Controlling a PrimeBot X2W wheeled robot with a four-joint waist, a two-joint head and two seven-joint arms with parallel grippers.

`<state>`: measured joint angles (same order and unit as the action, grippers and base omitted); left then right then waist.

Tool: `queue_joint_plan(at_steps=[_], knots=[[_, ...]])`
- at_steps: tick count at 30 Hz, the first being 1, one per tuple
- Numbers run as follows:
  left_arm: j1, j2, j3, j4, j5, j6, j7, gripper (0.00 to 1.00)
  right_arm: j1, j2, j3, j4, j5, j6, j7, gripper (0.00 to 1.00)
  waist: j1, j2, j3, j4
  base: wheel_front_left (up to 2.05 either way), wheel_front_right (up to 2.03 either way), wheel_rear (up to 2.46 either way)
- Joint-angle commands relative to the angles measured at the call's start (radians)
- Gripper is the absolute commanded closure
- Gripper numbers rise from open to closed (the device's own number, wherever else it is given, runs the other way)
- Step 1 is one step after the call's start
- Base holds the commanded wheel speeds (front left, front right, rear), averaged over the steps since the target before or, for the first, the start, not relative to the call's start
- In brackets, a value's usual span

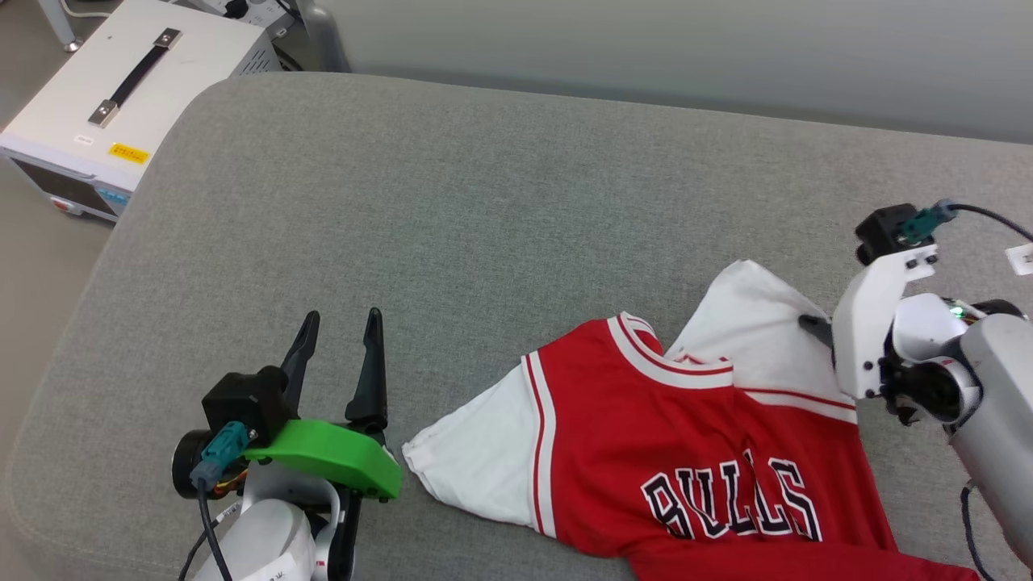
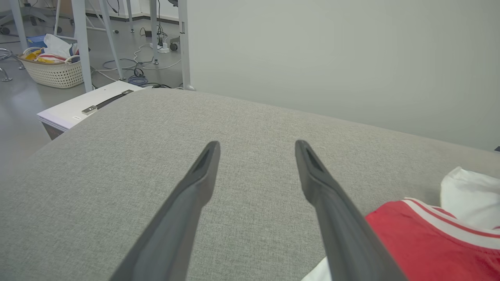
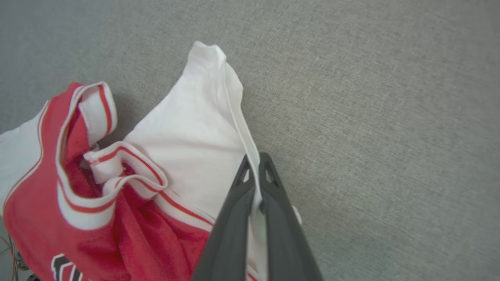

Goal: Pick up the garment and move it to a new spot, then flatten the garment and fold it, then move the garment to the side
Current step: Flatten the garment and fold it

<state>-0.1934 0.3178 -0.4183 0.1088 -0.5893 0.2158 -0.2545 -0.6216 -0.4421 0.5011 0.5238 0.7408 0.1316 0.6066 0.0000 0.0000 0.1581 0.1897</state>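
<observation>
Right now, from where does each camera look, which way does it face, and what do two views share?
Head view: on the head, facing forward and down at the garment on the grey cushion; left gripper open, right gripper at the sleeve.
Left wrist view: on that wrist, facing along its open fingers across the cushion to the wall.
Right wrist view: on that wrist, facing down; fingers shut on the sleeve hem.
Shared: all show the garment.

The shirt (image 1: pixel 694 452) is red with white short sleeves, red-striped white trim and a black-and-white "BULLS" print. It lies front up and rumpled on the grey cushion (image 1: pixel 452 210). Its collar is bunched, one sleeve lies flat, and the other sleeve's edge is clamped in the right gripper (image 3: pixel 256 166).
</observation>
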Motion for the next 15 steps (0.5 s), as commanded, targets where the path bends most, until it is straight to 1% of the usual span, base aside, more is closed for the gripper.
queue_joint_plan(at_steps=[1,4,8,11,15], knots=[[0.009,0.008,0.002,-0.002,0.004,0.006,-0.001,0.0,-0.009,-0.014,-0.035,0.011,-0.011,-0.001,-0.022,1.0,0.0,0.0,-0.013,-0.015,0.0,0.0,0.0],[0.019,0.014,0.003,-0.006,0.002,0.011,0.005,0.0,0.018,-0.03,-0.132,0.033,-0.018,-0.001,-0.062,1.0,0.0,0.0,-0.023,-0.03,0.0,0.0,0.0],[0.03,0.023,0.003,-0.012,0.0,0.017,0.014,0.0,0.101,-0.041,-0.285,0.066,-0.022,-0.001,-0.116,1.0,0.0,0.0,-0.034,-0.049,0.0,0.0,0.0],[0.041,0.03,0.001,-0.015,-0.003,0.02,0.024,0.0,0.195,-0.027,-0.422,0.089,-0.004,-0.001,-0.166,1.0,0.0,0.0,-0.043,-0.062,0.0,0.0,0.0],[0.057,0.037,0.004,-0.015,-0.015,0.021,0.034,0.0,0.339,0.014,-0.557,0.111,-0.015,-0.001,-0.204,1.0,0.0,0.0,-0.053,-0.076,0.0,0.0,0.0]])
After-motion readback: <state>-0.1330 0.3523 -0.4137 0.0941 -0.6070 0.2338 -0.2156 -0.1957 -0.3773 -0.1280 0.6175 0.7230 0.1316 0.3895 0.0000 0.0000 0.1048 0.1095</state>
